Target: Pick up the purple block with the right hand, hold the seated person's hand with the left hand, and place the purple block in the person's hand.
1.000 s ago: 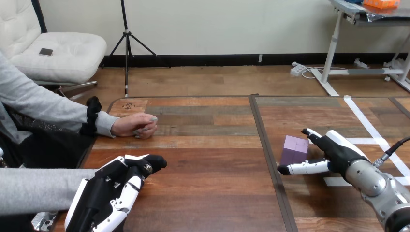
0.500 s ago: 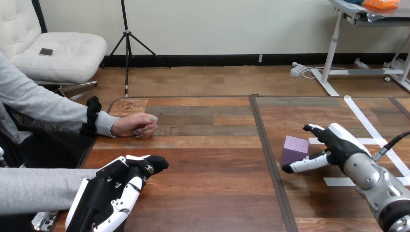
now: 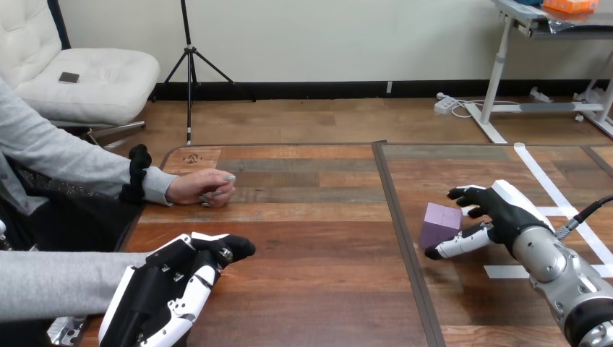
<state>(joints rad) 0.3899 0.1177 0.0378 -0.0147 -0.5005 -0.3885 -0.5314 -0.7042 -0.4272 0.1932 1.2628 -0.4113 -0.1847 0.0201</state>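
Head view: boxy, matte purple block lies just beside the right hand, fingers spread.

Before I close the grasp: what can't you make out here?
1. Head view: whether the right hand touches the block; the block's right side faces away.
2. The person's hand: its palm, hidden by its curled fingers.
3. What lies under the left hand: its own back covers it.

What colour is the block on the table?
The block is purple, lighter on top, seen best in the head view.
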